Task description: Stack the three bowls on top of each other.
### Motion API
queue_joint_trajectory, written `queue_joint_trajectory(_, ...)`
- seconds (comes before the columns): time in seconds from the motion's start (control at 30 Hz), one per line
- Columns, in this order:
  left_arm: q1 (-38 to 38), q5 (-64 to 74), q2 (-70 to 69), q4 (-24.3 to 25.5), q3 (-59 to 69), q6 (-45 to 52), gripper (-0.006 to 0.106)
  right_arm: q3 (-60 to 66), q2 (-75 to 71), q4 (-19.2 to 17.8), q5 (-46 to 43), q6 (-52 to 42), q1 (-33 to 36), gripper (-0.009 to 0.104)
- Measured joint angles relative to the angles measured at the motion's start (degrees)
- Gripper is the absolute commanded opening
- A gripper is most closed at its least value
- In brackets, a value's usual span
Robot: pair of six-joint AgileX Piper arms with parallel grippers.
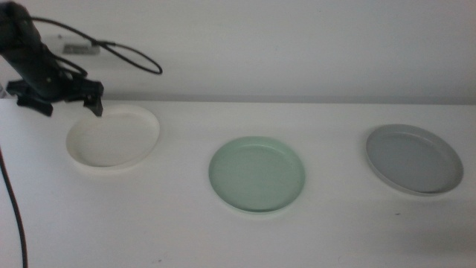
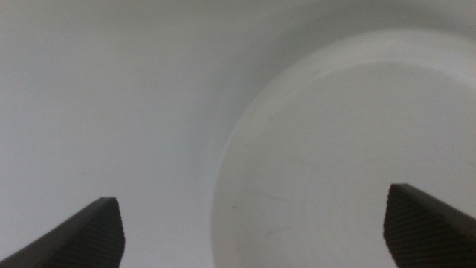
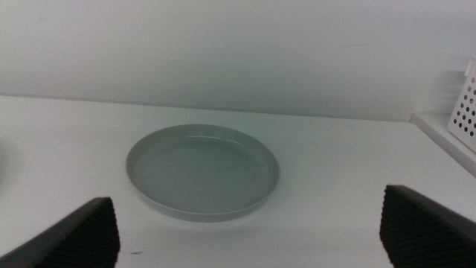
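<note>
Stacking has not yet been achieved: all three bowls lie singly on the white table (image 1: pixel 186 238), so the first pick-up is judged to be the step in hand. The landmark taken is the shallow round pale mint-green bowl (image 1: pixel 256 175), which sits in the middle. The shallow round cream-white bowl (image 1: pixel 113 137) is placed well to the left of it and slightly farther back; the shallow round grey bowl (image 1: pixel 413 159) is placed well to the right of it, none touching another.

The left gripper (image 1: pixel 95 101) is seen over the back-left rim of the cream-white bowl, far to the left of the mint-green bowl. Its dark jaws are spread wide and nothing is held; in the left wrist view the rim appears to run between them, one jaw outside the bowl and one over its inside. The next move is judged to call for a descent onto that rim, a firm closure, and a lift clear of the table before the bowl is carried toward the mint-green one.

The right gripper (image 3: pixel 249 227) is kept out of the middle view; from its wrist view it is seen facing the grey bowl, jaws wide apart and empty.

The cream-white bowl is plate-like, with a low upright rim, a smooth matte inside and faint scuff lines.
</note>
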Motion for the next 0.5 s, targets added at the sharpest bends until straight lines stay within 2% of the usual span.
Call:
queue_joint_trajectory(0.23, 0.08, -0.44, 4.14, 1.58, 0.09, 0.12, 0.093, 0.0, 0.0, 0.0, 0.0, 0.0, 0.0, 0.093)
queue_joint_trajectory(0.33, 0.08, -0.7, 5.41, 1.92, 0.09, 0.12, 0.087, 0.0, 0.0, 0.0, 0.0, 0.0, 0.0, 0.093)
queue_joint_trajectory(0.4, 0.08, -0.59, 5.89, 1.72, 0.09, 0.12, 0.074, 0.0, 0.0, 0.0, 0.0, 0.0, 0.0, 0.093)
queue_joint_trajectory(0.47, 0.08, -0.07, 5.99, 1.33, 0.09, 0.12, 0.052, 0.0, 0.0, 0.0, 0.0, 0.0, 0.0, 0.093)
queue_joint_trajectory(0.5, 0.08, 0.32, 5.99, 1.18, 0.09, 0.12, 0.037, 0.0, 0.0, 0.0, 0.0, 0.0, 0.0, 0.093)
